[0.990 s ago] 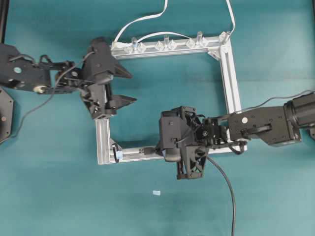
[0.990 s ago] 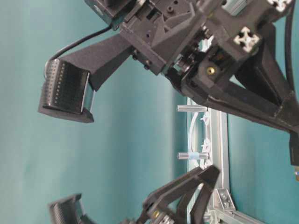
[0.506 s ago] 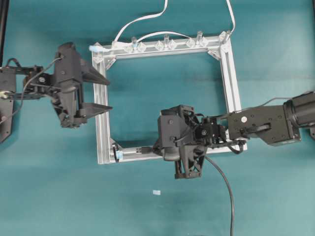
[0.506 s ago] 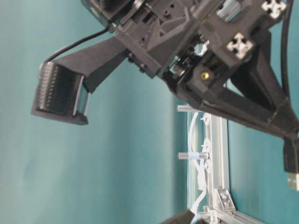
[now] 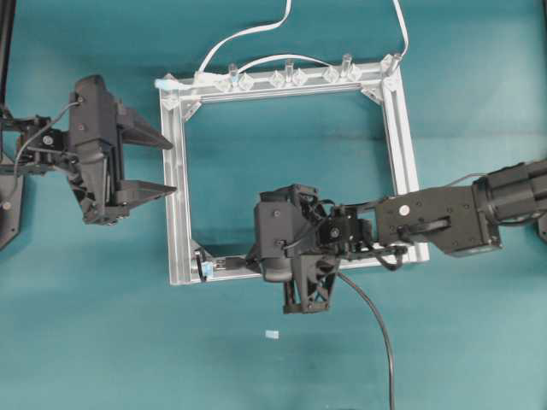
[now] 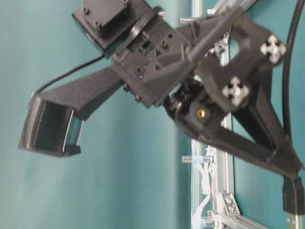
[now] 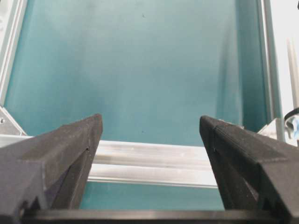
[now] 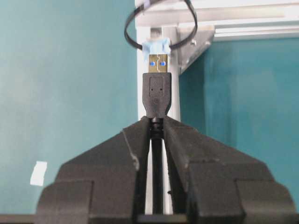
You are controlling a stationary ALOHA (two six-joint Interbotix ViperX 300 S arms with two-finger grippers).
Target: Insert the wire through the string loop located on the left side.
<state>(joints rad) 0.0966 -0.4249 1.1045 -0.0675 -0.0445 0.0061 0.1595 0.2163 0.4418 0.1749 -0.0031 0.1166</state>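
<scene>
From overhead, the thin black wire's [image 5: 376,320] plug shows just left of the right pincer; the tiny dark-and-blue string loop [image 5: 202,266] is barely resolvable.

You have the frame [image 5: 175,205] lying flat on the table [image 5: 102,342]; the left gripper [image 5: 154,162] sits just outside its left rail; the right gripper [image 5: 255,256] lies over the bottom rail, with the wire [image 8: 158,88] in its jaws, plug just short of the string loop [image 8: 161,28] at the bottom-left corner.
</scene>
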